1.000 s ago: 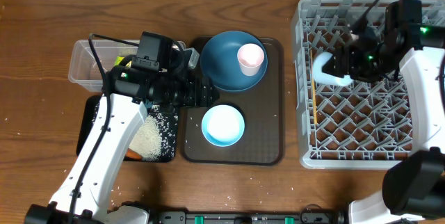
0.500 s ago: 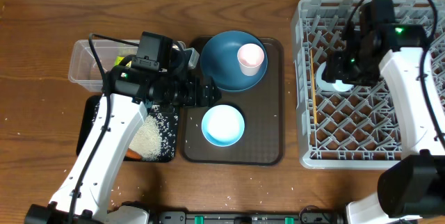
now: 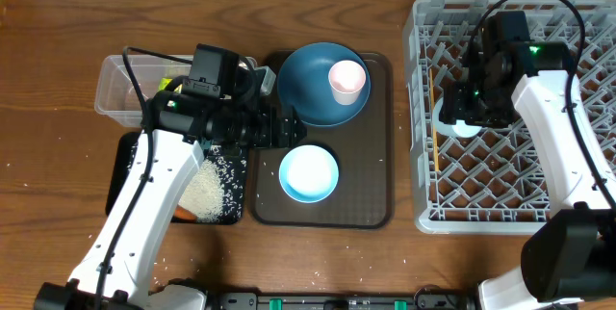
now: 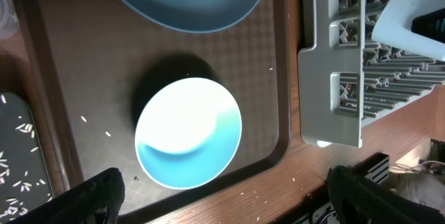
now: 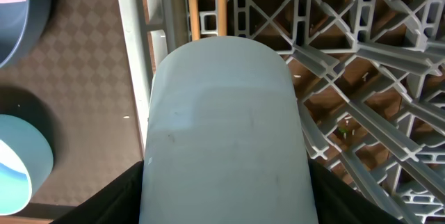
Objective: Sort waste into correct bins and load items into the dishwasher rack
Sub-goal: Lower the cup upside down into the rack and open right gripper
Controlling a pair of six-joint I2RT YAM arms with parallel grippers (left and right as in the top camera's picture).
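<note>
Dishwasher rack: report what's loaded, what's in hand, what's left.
Done: rice sits in the black tray, a wrapper in the clear tub, chopsticks along the rack's left edge. In hand: the right gripper holds the pale bowl over the rack. Remaining: blue plate, pink cup and light blue cup on the brown tray.

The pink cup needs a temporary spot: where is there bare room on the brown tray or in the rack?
Free: the brown tray's right strip, between the light blue cup and its rim; the rack's lower half, pegs only. Crowded: the tray's top, under the blue plate, and the rack's upper left, where the right pincer holds the pale bowl.
</note>
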